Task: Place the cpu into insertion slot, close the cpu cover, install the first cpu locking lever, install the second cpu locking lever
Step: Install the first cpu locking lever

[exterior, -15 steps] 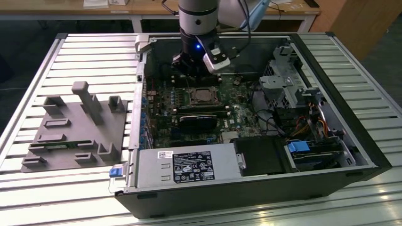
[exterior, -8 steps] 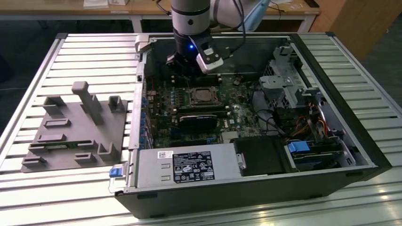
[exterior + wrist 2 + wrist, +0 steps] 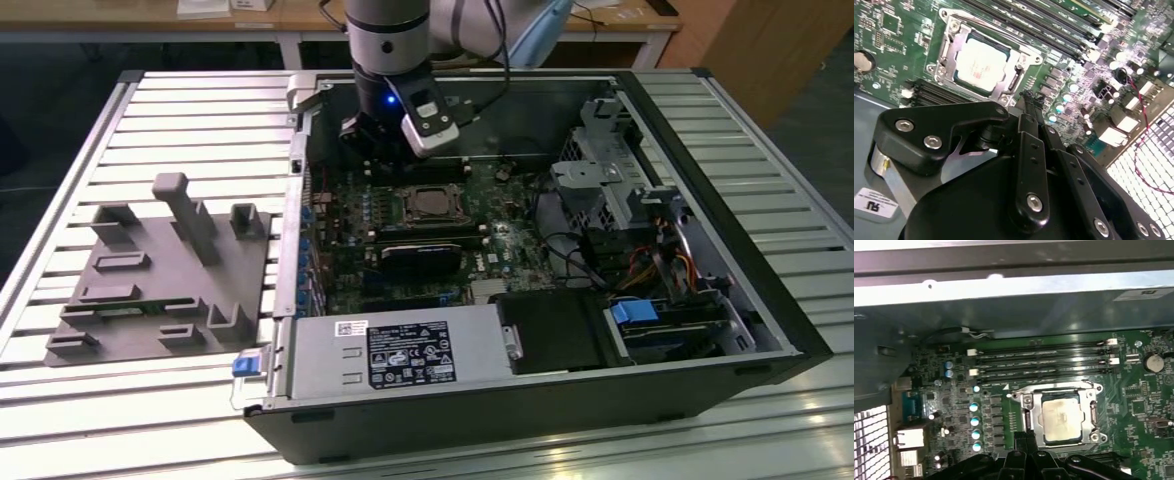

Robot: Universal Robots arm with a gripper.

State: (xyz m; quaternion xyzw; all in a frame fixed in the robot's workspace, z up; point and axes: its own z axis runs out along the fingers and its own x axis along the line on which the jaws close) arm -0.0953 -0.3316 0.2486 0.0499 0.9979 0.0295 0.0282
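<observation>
1. Hovering inside the open computer case (image 3: 747,330), the gripper (image 3: 378,158) hangs over the green motherboard (image 3: 514,250), just beside the insertion slot (image 3: 412,205).
2. Both wrist views give the close look: the gripper (image 3: 1029,97) (image 3: 1021,436) has its black fingers pressed together into 1 narrow tip, with nothing showing between them.
3. That tip sits next to a corner of the socket, on the side away from the long black memory slots (image 3: 1039,360) (image 3: 1054,30). Whether it touches the board, I cannot tell.
4. Now the chip: the cpu (image 3: 1061,415) (image 3: 979,62) (image 3: 430,203) lies flat in the insertion slot (image 3: 1028,416), its dull metal top facing up.
5. Around it, the cpu cover (image 3: 1089,410) (image 3: 949,47) is folded down, and the chip shows through the large square cut-out.
6. Locking levers: thin metal runs along the socket edge, but I cannot tell whether either is latched.
7. Nearby, a round coin battery (image 3: 1153,361) (image 3: 861,61) sits on the board, apart from the socket.
8. Out in the exterior view, the case rests on a slatted table (image 3: 200,110), and a grey fixture tray (image 3: 160,270) lies on the exterior view's left, beside the case.
</observation>
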